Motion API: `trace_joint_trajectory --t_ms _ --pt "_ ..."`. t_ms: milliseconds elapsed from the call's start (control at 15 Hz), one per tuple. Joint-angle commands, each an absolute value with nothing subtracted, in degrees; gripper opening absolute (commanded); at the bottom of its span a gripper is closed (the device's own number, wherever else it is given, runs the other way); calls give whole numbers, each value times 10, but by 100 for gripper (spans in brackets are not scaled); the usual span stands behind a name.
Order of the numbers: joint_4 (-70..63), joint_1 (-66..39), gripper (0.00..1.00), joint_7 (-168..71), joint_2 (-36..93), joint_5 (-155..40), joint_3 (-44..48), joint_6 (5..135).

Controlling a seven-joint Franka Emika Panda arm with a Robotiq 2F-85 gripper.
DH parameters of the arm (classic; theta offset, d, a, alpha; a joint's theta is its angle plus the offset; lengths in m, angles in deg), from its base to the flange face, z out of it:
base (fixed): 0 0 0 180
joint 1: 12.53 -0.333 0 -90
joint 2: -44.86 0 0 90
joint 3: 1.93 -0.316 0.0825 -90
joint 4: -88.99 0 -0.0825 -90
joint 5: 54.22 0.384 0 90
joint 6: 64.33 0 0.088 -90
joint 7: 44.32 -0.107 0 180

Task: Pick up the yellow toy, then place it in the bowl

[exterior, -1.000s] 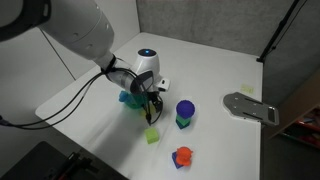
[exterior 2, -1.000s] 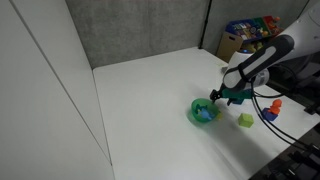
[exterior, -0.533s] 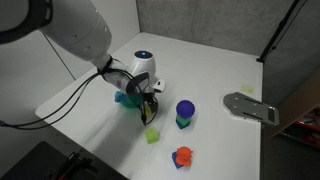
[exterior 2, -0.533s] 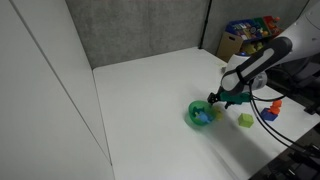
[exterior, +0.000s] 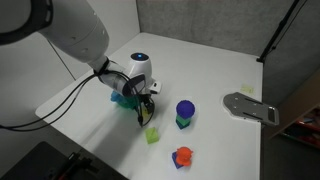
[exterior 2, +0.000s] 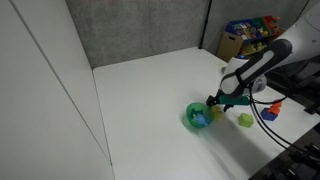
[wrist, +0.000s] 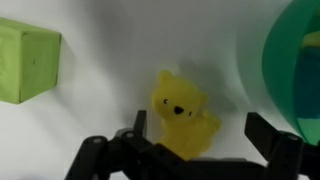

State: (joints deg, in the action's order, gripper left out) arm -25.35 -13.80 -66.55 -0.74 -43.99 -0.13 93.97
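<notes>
1. Wrist view: the fingers are spread apart, one at 8 o'clock and one at 4 o'clock of the yellow toy. Nothing is clamped.
2. The gripper has the toy between its fingertips. The 8 o'clock finger is just beside the toy, but I cannot tell if they touch. The 4 o'clock finger stands clear of it with a gap.
3. The toy is bear-shaped and bright yellow, and it sits on the white table, not in the bowl.
4. The bowl is at 2 o'clock of the toy, near it but apart. Its green-and-teal rim is just past the 4 o'clock finger, outside the span.
5. A pale yellow-green cube is at 10 o'clock of the toy, apart from it and outside the other finger.
6. In an exterior view the gripper is low at the table with the bowl right beside it. The toy is too small and too hidden under the gripper to mark.
7. Farther out in that view:
   - the cube at 6 o'clock of the gripper
   - a purple ball on a green base at 3 o'clock
   - an orange-red toy at 5 o'clock
   - a grey flat metal piece well apart at the table edge
8. In an exterior view the gripper is at the bowl's rim, with the cube near.
</notes>
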Motion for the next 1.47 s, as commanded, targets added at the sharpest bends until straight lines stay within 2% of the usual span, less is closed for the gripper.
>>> trace_joint_trajectory --t_ms 0,400,467,533,600,867,933,1000,1200,1400 --pt "-260 -139 100 -653 -10 -429 6 969" --pt "-250 -142 100 -656 -30 -430 18 988" --pt "-251 -142 75 -656 -31 -430 19 990" --pt "-251 -142 72 -656 -33 -430 19 992" --pt "-251 -143 64 -656 -34 -430 20 996" --pt "-249 -147 26 -658 -28 -430 22 996" --pt "-250 -147 20 -658 -23 -430 24 995" --pt "-250 -147 19 -658 -21 -429 24 994" --pt "-252 -148 0 -662 -8 -429 29 988" --pt "-258 -154 2 -665 15 -430 32 988"
